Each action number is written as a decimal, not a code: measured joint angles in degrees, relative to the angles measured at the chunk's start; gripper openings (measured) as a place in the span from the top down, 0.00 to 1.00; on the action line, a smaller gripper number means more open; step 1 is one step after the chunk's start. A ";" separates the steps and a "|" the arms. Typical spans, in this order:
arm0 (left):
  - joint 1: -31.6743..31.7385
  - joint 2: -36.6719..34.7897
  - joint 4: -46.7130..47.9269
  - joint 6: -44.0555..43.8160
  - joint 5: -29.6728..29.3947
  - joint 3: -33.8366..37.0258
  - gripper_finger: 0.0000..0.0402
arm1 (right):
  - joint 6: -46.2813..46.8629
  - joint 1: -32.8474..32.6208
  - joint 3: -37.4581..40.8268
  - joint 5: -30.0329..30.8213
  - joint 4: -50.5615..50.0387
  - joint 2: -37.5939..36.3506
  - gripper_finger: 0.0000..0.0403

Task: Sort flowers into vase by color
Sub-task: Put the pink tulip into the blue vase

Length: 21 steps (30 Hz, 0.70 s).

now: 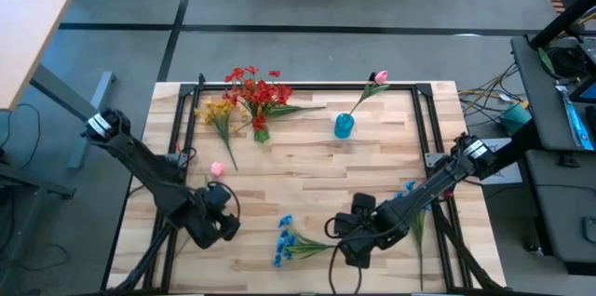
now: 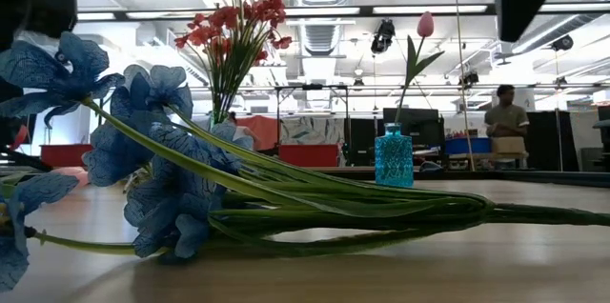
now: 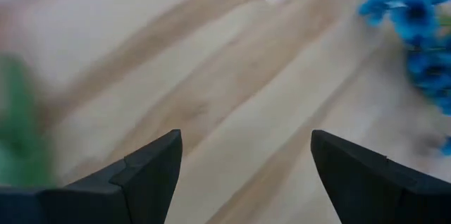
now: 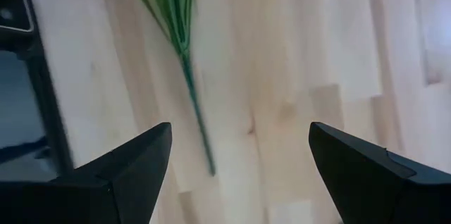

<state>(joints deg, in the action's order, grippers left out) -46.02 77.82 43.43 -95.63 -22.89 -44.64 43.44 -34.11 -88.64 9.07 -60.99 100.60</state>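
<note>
A blue spray (image 1: 285,238) lies flat on the table near its near edge, blooms (image 2: 143,151) toward the left and stems (image 2: 381,212) toward the right. My right gripper (image 1: 349,245) hovers open just right of the stem end (image 4: 199,132). My left gripper (image 1: 223,223) is open, left of the blue blooms (image 3: 416,27). A pink bud (image 1: 379,77) stands in the blue vase (image 1: 344,126). Red blooms (image 1: 253,89) stand upright (image 2: 233,27), their base hidden. A yellow spray (image 1: 219,110) and a pink bud (image 1: 217,169) lie on the table.
A second blue spray (image 1: 408,189) lies under my right arm near the table's right side. A black frame (image 1: 191,100) borders the tabletop. Bare wood (image 1: 307,175) lies across the middle, between the vase and both grippers. A person (image 2: 505,117) stands far behind the table.
</note>
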 joint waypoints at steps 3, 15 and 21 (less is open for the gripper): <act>0.00 3.34 11.08 -2.86 2.05 -5.86 0.27 | -3.24 0.14 0.00 2.04 0.04 0.00 0.19; -0.06 10.33 23.52 -10.03 12.07 -11.01 0.33 | -12.51 3.12 0.02 2.95 0.26 0.00 0.19; -0.07 10.84 23.49 -10.38 13.43 -10.91 0.33 | -16.03 6.59 0.02 2.66 0.39 0.00 0.19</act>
<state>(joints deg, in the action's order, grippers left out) -46.09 88.66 66.93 -106.01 -9.45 -55.55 27.42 -27.51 -88.62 11.73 -60.60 100.60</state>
